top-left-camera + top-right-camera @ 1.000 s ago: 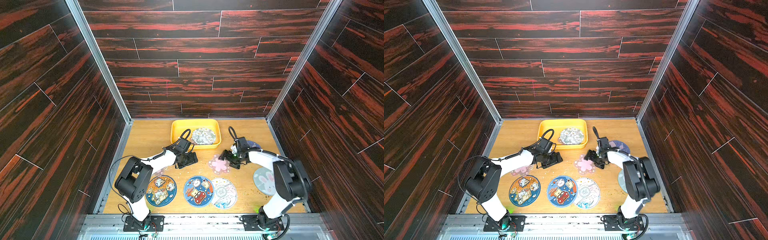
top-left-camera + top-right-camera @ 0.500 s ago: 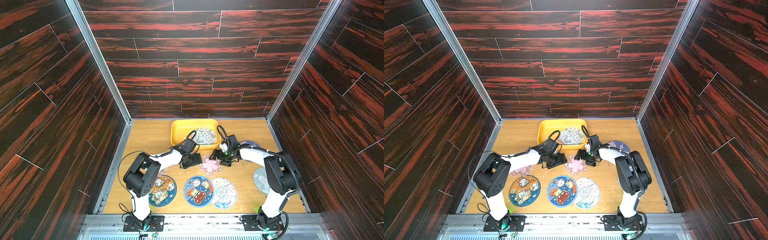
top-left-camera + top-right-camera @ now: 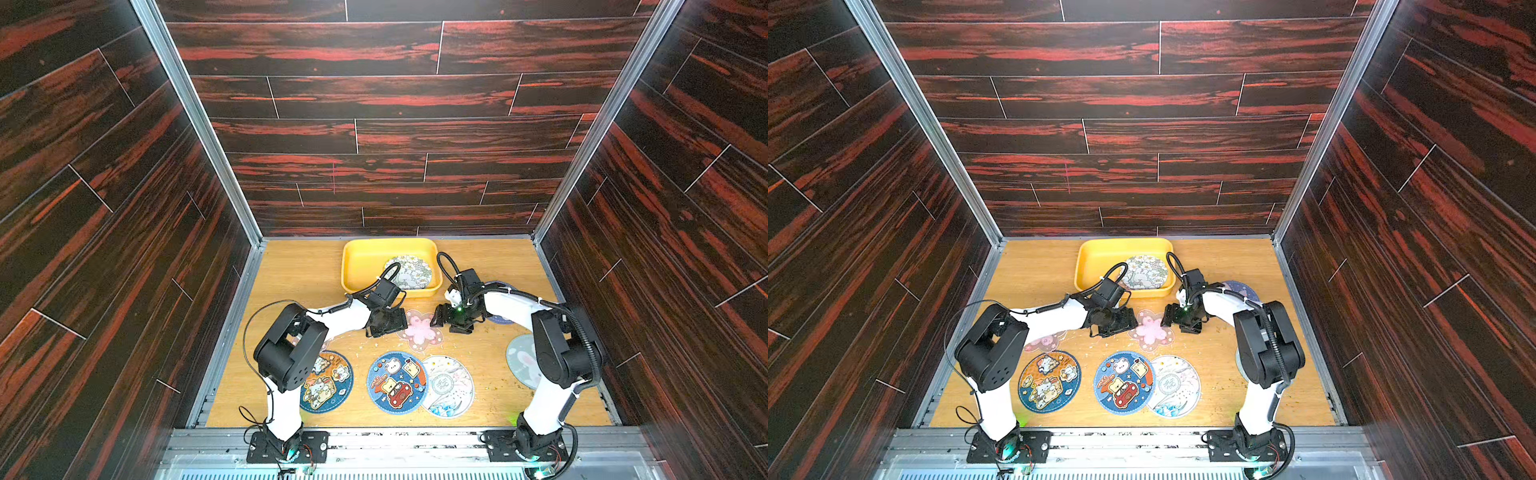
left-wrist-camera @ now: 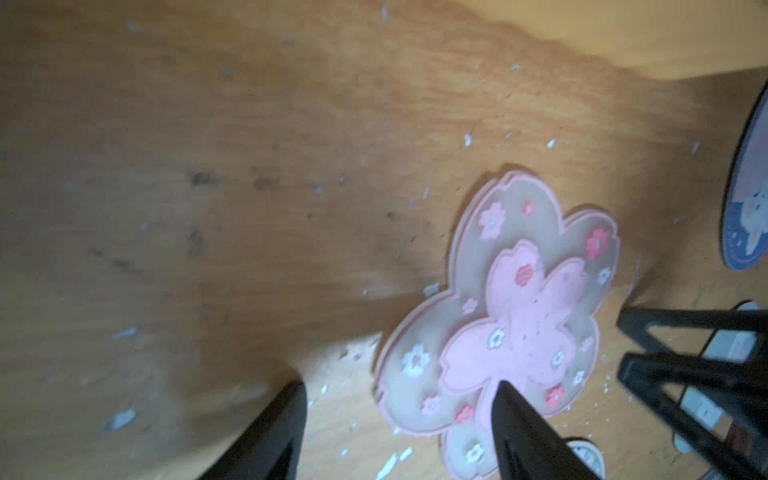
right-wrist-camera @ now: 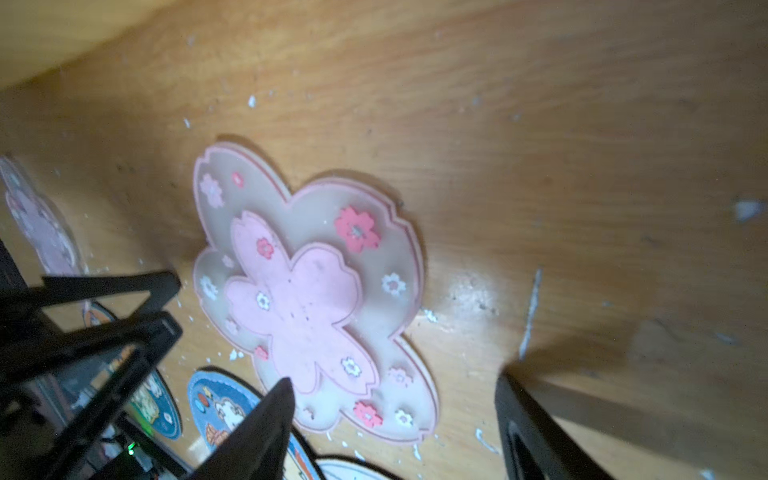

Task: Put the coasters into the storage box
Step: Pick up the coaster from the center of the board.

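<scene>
Box (image 3: 365, 266): yellow, at rear of worktop (image 3: 299, 282); floral coaster (image 3: 409, 272) inside.
Blossom coaster (image 3: 419, 331): pink, flat on worktop just in front of Box, between both arms.
Left fingers (image 4: 528, 436): spread, pinching nothing.
Right fingers (image 5: 257, 436): spread, empty.
Round coasters (image 3: 397, 382): flat on worktop, nearer the front.

The pink blossom coaster (image 3: 419, 331) has slid a little toward the tabletop's left edge, and the right gripper (image 3: 436, 319) has followed it. The left gripper (image 3: 404, 323) has shifted a little, to the coaster's left side. One finger of each now overlaps its petals.
</scene>
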